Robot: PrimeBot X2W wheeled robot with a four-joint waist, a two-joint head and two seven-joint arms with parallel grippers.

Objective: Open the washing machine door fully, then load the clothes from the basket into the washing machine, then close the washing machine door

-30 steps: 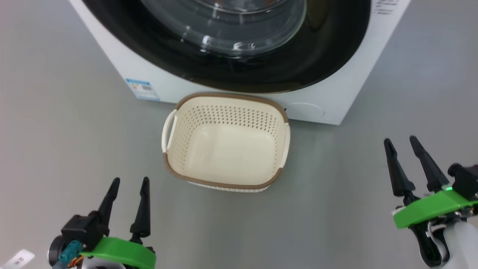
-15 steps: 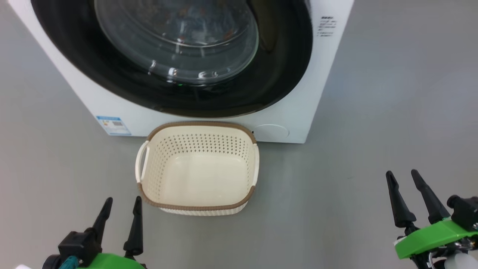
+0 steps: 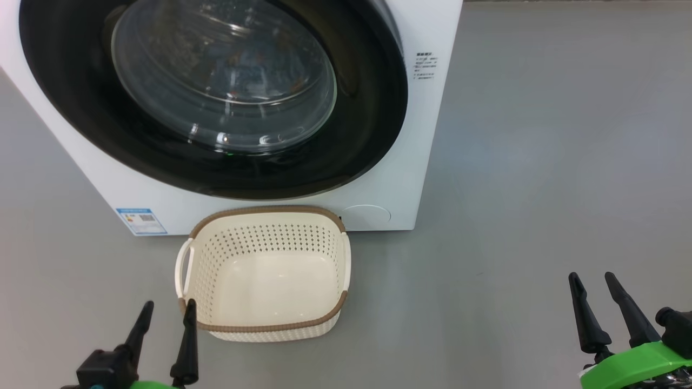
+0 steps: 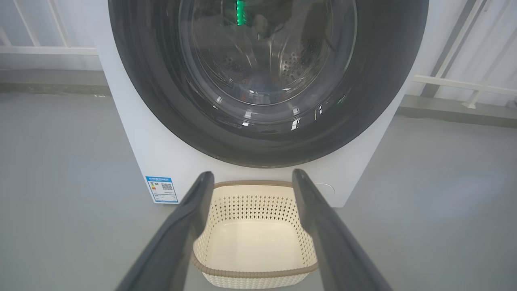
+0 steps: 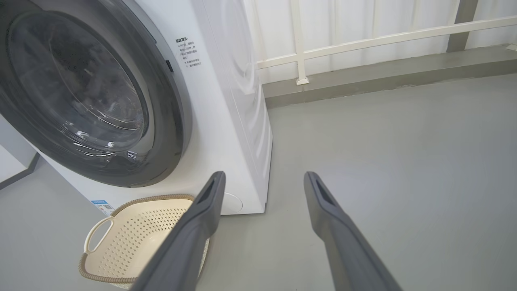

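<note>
Grey floor runs under everything. On it, in the upper left of the head view, stands the white, boxy washing machine. The washing machine door, a broad black ring around a bulging clear glass bowl, lies flush against the machine's front, shut. Behind the glass small orange-brown specks show on something pale. Whether these are the clothes I cannot tell.

Just before the machine's foot, in the lower middle of the head view, sits the basket, upright, with its bare cream bottom showing inside the brown rim.

The left jaws stand open at the lower left of the head view, holding nothing, with their dark fingers pointing up the frame. The inner fingertip is just beside the basket's near left corner, and contact cannot be judged. In the left wrist view the basket lies at the bottom centre, between the two spread fingers, with the door above it.

The right jaws, open and holding nothing, are at the lower right of the head view, well apart from the basket. In the right wrist view the basket sits at the lower left, partly behind one finger.

A blue label sticker marks the machine's lower left corner.
</note>
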